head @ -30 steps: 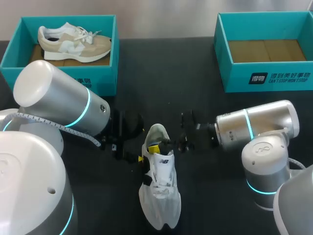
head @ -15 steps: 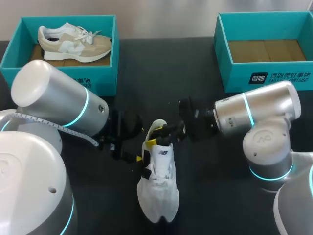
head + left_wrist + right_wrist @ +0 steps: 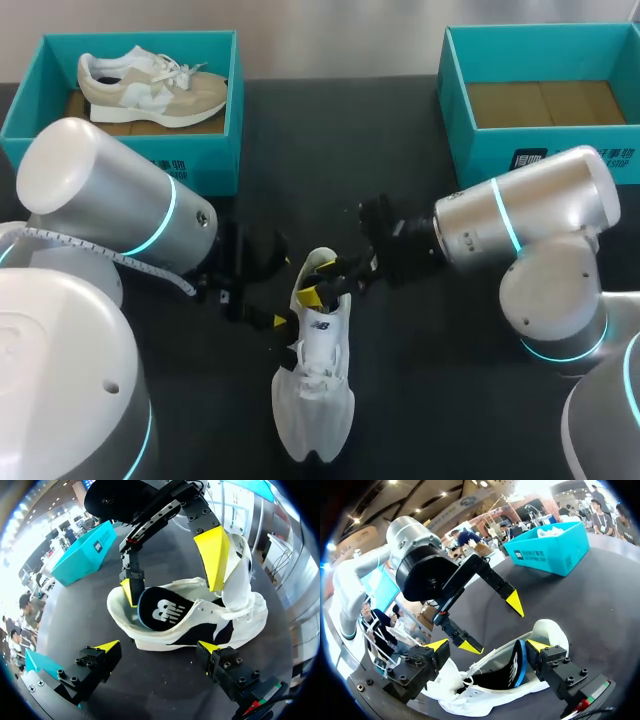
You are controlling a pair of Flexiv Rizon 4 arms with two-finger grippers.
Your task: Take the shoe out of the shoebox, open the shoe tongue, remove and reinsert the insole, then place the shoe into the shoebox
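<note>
A white shoe (image 3: 313, 395) lies on the black table, toe toward the front edge, heel by both grippers. Its black insole (image 3: 161, 612) stands up inside the heel opening, also seen as the insole (image 3: 516, 666) edge-on. My right gripper (image 3: 319, 281) is open at the heel, one finger inside the heel, the other by the tongue. My left gripper (image 3: 272, 293) is open beside the shoe's side; the shoe (image 3: 200, 622) lies just ahead of its fingers. The left gripper (image 3: 157, 647) and the right gripper (image 3: 487, 646) hold nothing. An empty teal shoebox (image 3: 545, 160) stands back right.
A second teal box (image 3: 130, 165) at the back left holds a beige and white shoe (image 3: 150, 85). The two grippers stand close together over the shoe's heel. My arm housings fill the table's left and right sides.
My right gripper rose a little at the shoe's heel and opened wide. The shoe's toe slid a little left. The left gripper barely moved.
</note>
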